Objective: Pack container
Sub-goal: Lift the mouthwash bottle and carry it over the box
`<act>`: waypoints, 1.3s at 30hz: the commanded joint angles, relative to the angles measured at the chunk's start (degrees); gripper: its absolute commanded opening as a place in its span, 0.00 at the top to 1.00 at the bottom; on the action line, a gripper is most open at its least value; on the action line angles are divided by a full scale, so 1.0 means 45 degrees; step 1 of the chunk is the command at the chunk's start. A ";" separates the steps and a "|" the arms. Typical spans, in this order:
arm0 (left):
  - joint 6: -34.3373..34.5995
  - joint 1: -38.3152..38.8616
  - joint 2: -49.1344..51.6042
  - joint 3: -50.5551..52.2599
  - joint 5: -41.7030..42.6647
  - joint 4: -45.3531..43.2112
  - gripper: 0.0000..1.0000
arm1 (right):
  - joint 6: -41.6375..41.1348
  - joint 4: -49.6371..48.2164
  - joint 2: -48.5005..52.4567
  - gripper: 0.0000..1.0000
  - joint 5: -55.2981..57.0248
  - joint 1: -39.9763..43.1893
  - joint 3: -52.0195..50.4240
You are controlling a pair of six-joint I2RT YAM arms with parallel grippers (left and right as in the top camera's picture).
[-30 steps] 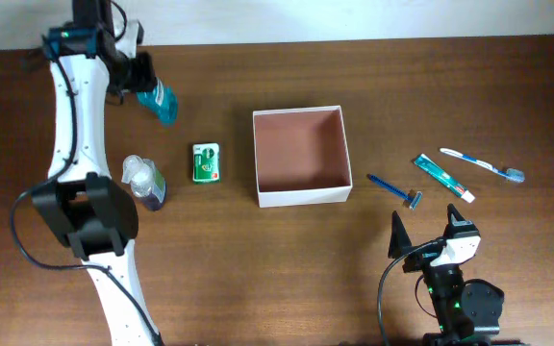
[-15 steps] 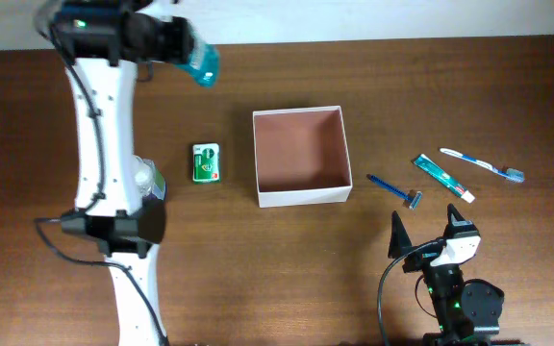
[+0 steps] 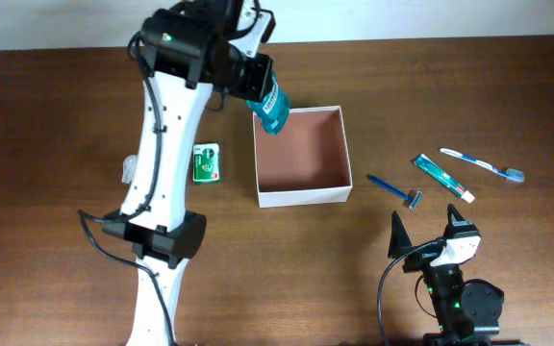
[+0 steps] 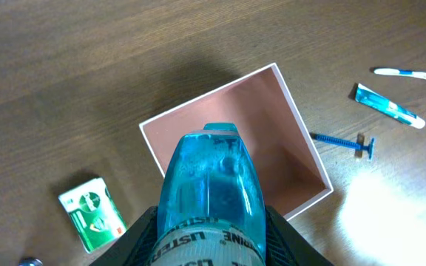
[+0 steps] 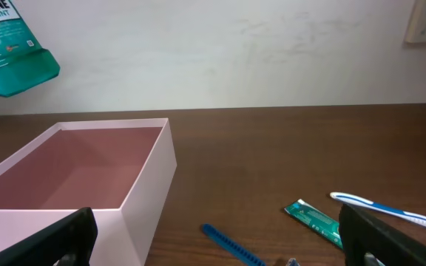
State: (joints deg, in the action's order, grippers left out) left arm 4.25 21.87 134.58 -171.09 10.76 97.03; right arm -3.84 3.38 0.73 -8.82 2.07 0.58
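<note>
One item is in hand: the teal Listerine mouthwash bottle [image 3: 267, 106], clamped at its upper end by your left fingers [image 4: 140, 240] and hanging base lowermost, slightly tilted, well above the desk [image 3: 450, 96]. The container [image 3: 304, 195] sits mid-desk, empty, between the green packet [image 3: 207, 161] and the blue razor [image 3: 393, 189]. Your right fingers [image 5: 43, 240] are spread apart with nothing between them, parked near the front edge.

From overhead, the bottle's base sits over the box's far-left corner rather than its middle. If you let go here, it would likely strike the thin white wall and either bounce out onto the desk or shove the light cardboard askew. Dropping from this height adds to that risk. How securely the bottle is held is hard to judge from the wrist view, so a slip or swing is possible. Centre it and lower it before opening.
</note>
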 commanded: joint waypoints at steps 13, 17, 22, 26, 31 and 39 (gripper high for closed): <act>0.3157 0.0651 -0.0092 0.4090 -0.1593 -0.1423 0.92 | 0.0097 0.0068 -0.0117 0.01 0.0107 0.0058 -0.0058; 0.3201 0.0699 -0.0092 0.5066 -0.1608 -0.2040 0.91 | 0.0097 0.0068 -0.0117 0.02 0.0107 0.0058 -0.0058; 0.4056 0.0704 -0.0092 0.5969 -0.2511 -0.2735 0.91 | 0.0092 0.0068 -0.0117 0.01 0.0107 0.0058 -0.0058; 0.4056 0.0704 -0.0092 0.6494 -0.2511 -0.3249 0.91 | 0.0092 0.0068 -0.0117 0.01 0.0107 0.0058 -0.0058; 0.4051 0.0719 -0.0092 0.6917 -0.2817 -0.3813 0.91 | 0.0097 0.0068 -0.0117 0.02 0.0107 0.0058 -0.0058; 0.4046 0.0777 -0.0073 0.7048 -0.3925 -0.3988 0.91 | 0.0097 0.0073 -0.0117 0.02 0.0107 0.0058 -0.0058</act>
State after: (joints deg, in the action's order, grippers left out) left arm 21.74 25.02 134.61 -139.15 -3.22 79.79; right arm -3.81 3.38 0.73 -8.82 2.07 0.58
